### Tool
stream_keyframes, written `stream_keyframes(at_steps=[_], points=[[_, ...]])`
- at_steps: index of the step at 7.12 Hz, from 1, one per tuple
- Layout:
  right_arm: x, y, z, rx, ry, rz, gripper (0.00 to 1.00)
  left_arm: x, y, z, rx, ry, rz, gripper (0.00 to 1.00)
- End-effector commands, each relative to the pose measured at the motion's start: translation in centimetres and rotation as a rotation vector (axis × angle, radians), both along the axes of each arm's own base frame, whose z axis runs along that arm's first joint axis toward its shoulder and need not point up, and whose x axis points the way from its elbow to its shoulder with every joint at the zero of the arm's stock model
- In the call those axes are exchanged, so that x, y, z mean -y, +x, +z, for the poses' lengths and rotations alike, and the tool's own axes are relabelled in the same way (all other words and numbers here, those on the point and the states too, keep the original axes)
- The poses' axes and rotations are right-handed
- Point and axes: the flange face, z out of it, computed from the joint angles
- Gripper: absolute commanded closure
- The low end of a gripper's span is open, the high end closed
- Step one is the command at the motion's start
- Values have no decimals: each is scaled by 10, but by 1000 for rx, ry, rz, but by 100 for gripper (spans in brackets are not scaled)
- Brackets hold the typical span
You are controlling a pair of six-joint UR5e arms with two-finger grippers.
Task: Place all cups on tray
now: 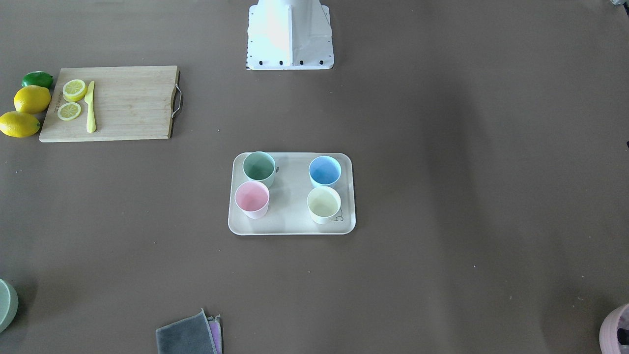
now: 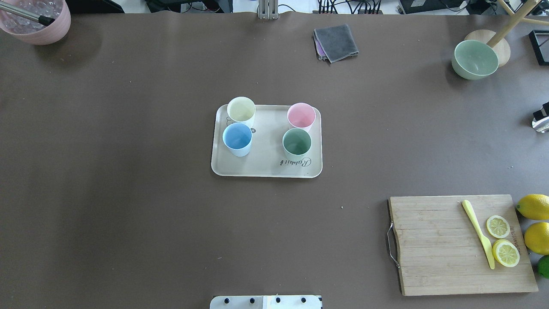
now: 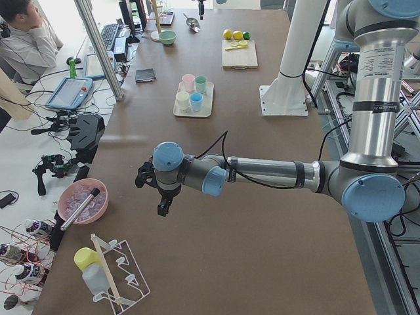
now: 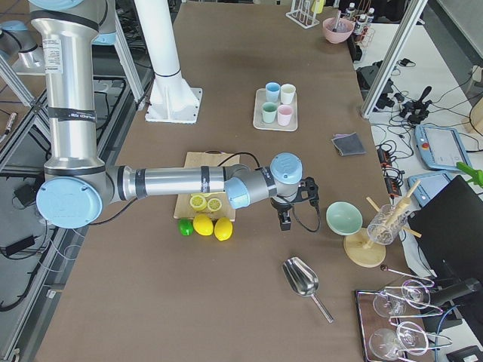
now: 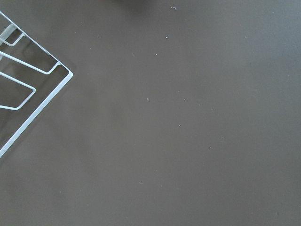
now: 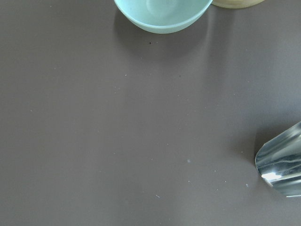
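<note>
The beige tray point(image 2: 266, 165) lies at the table's middle. All four cups stand upright on it: cream-yellow point(image 2: 241, 109), light blue point(image 2: 237, 138), pink point(image 2: 301, 116) and mint green point(image 2: 297, 143). The front view shows the same tray point(image 1: 290, 201). My left gripper point(image 3: 162, 209) hangs over bare table far from the tray, near the table's left end. My right gripper point(image 4: 285, 223) hangs near the lemons at the right end. Both show only in side views, and both are open. No fingers show in the wrist views.
A wooden cutting board point(image 2: 433, 244) with lemon slices and a yellow knife lies near right, with lemons point(image 2: 534, 206) beside it. A sage-green bowl point(image 2: 475, 59), a grey cloth point(image 2: 336, 42) and a mauve pot point(image 2: 36, 21) stand at the far edge. A wire rack point(image 5: 28, 89) and a metal scoop point(image 6: 282, 165) lie near the ends.
</note>
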Motion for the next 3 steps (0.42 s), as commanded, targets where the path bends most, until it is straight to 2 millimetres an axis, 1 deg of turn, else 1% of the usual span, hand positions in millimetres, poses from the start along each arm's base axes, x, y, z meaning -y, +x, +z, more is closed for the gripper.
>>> stream_keyframes(at_steps=[1, 3], points=[[1, 0, -4, 3, 7, 0, 0, -1, 1, 1, 4, -1, 1, 2], [0, 0, -3, 2, 4, 0, 0, -1, 1, -2, 2, 5, 1, 2]])
